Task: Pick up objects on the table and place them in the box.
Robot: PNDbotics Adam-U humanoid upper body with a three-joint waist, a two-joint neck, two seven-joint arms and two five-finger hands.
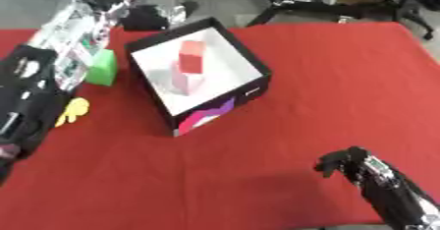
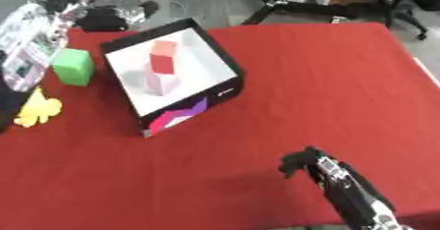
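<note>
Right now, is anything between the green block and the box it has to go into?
Nothing visible lies between them: the green block sits just left of the box, apart from it. Only the box's own near wall stands in the way; its top is open.

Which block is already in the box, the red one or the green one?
The red block is. It stands inside the box. The green block sits outside on the red table, left of the box.

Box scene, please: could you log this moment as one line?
box: red block inside | green cube, yellow piece: left of box | right hand: curled, empty
</note>
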